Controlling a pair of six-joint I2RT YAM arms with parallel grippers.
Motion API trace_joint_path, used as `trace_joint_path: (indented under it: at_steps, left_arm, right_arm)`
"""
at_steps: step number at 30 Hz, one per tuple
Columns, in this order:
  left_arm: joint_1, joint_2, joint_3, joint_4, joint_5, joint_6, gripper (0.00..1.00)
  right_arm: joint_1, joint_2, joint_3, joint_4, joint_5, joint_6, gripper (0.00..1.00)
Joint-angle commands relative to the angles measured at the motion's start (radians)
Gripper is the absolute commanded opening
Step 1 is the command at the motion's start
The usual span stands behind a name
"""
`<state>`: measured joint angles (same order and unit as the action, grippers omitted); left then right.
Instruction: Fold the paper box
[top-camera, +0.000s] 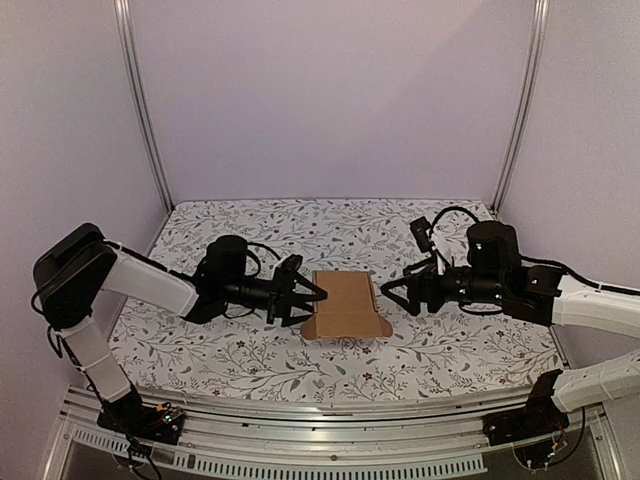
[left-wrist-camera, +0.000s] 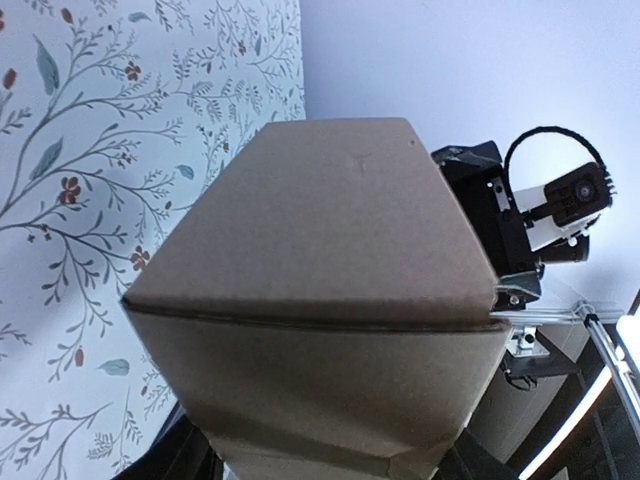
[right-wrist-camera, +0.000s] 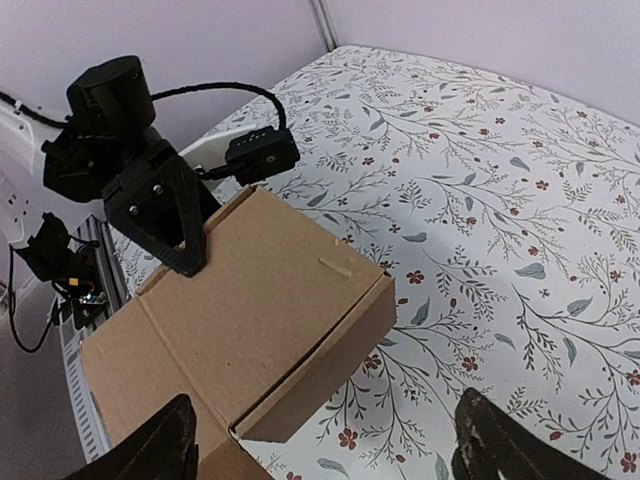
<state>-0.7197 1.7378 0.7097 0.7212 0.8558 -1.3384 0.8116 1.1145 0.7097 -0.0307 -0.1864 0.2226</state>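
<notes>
A: Where's the thing?
B: Plain brown cardboard paper box (top-camera: 345, 300) at the middle of the floral-print desk (top-camera: 200, 340), between the two arms. It is folded up into a carton shape.

A: Left fingers?
B: The left gripper (top-camera: 312, 308) is at the box's left end, clenched on it. In the right wrist view one black left finger (right-wrist-camera: 170, 215) lies flat against the far top edge of the box (right-wrist-camera: 260, 300). The other finger is hidden behind the cardboard. The left wrist view is almost filled by the box (left-wrist-camera: 330, 250), so it sits right up between those fingers.

A: Right fingers?
B: The right gripper (top-camera: 393, 292) is released, with the fingers spread wide. It sits just beside the box's right end and does not touch it in the top view. From its own camera the near corner of the box points into the gap between the two fingers (right-wrist-camera: 160, 445).

A: Box details?
B: There is a short slit on the top face. A seam runs across the top, and a flap sticks out at the end nearest the arm bases. A shadow shows under the right corner. I can't tell whether the bottom sits flat on the desk.
</notes>
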Motion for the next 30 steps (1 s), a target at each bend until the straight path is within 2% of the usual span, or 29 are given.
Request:
trace_joint_path:
  at_steps: [1,3,7,10,13,16,23,27,30]
  left_arm:
    - [0.042,-0.096,-0.039,0.035,0.152,-0.052,0.43]
    - [0.06,-0.125,-0.062,0.08,0.192,-0.102,0.44]
    - [0.083,-0.158,-0.102,0.224,0.257,-0.197,0.44]
    - [0.088,-0.152,-0.132,0.359,0.31,-0.284,0.43]
    - [0.088,-0.119,-0.164,0.537,0.357,-0.392,0.42]
    - [0.088,-0.051,-0.19,0.792,0.391,-0.558,0.41]
    - [0.085,-0.049,-0.213,0.804,0.461,-0.58,0.39]
    - [0.075,-0.07,-0.212,0.802,0.466,-0.575,0.4]
    - [0.059,-0.089,-0.213,0.803,0.467,-0.571,0.4]
  right_arm:
    - [0.019,-0.073,0.011,-0.063,-0.176,-0.295,0.98]
    - [0.051,-0.104,0.001,-0.071,-0.187,-0.416,0.99]
    - [0.131,-0.138,-0.002,-0.091,-0.098,-0.61,0.99]
    - [0.23,-0.162,-0.047,-0.04,0.039,-0.811,0.99]
    - [0.321,-0.165,-0.07,0.035,0.173,-0.979,0.99]
    - [0.389,-0.142,-0.058,0.066,0.296,-1.074,0.99]
    - [0.557,-0.07,-0.033,0.169,0.517,-1.379,0.99]
    - [0.619,-0.006,-0.018,0.198,0.572,-1.548,0.99]
    - [0.641,0.023,-0.021,0.23,0.572,-1.597,0.99]
